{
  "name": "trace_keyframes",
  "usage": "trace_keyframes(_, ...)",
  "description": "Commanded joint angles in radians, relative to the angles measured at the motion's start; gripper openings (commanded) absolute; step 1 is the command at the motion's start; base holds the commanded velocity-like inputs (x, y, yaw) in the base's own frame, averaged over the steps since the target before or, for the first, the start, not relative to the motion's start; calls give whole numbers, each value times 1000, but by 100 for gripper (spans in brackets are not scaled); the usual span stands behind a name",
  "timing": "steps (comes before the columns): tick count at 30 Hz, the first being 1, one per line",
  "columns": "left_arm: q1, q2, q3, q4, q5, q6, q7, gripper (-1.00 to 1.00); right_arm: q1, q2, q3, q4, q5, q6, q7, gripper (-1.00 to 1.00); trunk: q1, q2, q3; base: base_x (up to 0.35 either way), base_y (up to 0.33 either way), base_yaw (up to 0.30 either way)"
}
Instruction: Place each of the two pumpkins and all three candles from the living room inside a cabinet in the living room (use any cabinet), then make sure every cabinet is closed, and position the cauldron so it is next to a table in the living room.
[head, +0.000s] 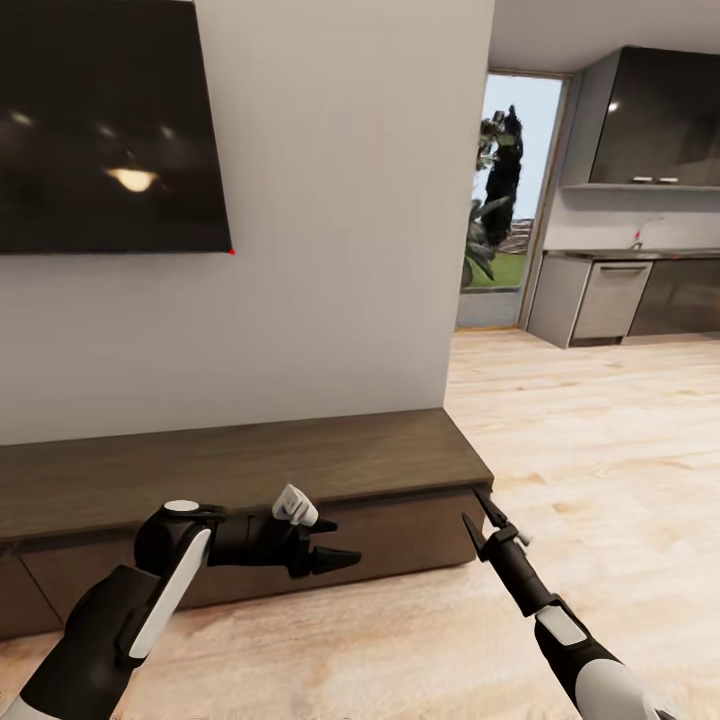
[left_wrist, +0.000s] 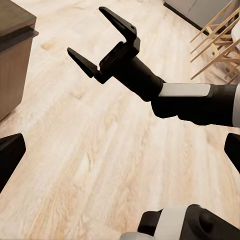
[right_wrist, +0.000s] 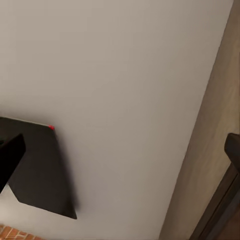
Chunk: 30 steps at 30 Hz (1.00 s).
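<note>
The long, low, dark brown cabinet (head: 250, 465) runs along the white wall, and its flat fronts look shut. My left gripper (head: 338, 542) hovers open and empty in front of the cabinet's right half, fingers pointing right. My right gripper (head: 472, 506) is open and empty too, just off the cabinet's right end and pointing up toward its corner. In the left wrist view the right gripper (left_wrist: 86, 30) spreads its fingers over the wood floor, with the cabinet's end (left_wrist: 12, 55) beside it. The pumpkins, candles and cauldron are out of view.
A dark TV (head: 100, 120) hangs on the wall above the cabinet; its corner (right_wrist: 45, 170) appears in the right wrist view. Pale wood floor (head: 600, 450) stretches right toward a glass door (head: 505, 200) and grey kitchen units (head: 640, 290). Wooden chair legs (left_wrist: 220, 35) stand nearby.
</note>
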Motion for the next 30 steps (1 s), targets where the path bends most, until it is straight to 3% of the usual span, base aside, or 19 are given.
trace_keyframes(1, -1, 1, -1, 0, 2, 4, -1, 100, -1, 0, 2, 1, -8, 9, 9, 100, 0, -1, -5, 0, 0, 0)
trace_keyframes(16, -1, 1, -1, 0, 1, 3, 0, 100, -1, 0, 2, 1, -7, 10, 40, 100, 7, -4, -63, 0, 0, 0)
trace_keyframes(27, -1, 1, -1, 0, 1, 3, 0, 100, -1, -1, 2, 1, -8, 10, 41, 100, 7, -4, -63, 0, 0, 0)
trace_keyframes(30, -1, 1, -1, 0, 1, 3, 0, 100, -1, -1, 2, 1, -8, 10, 42, 100, 8, -5, -75, 0, 0, 0)
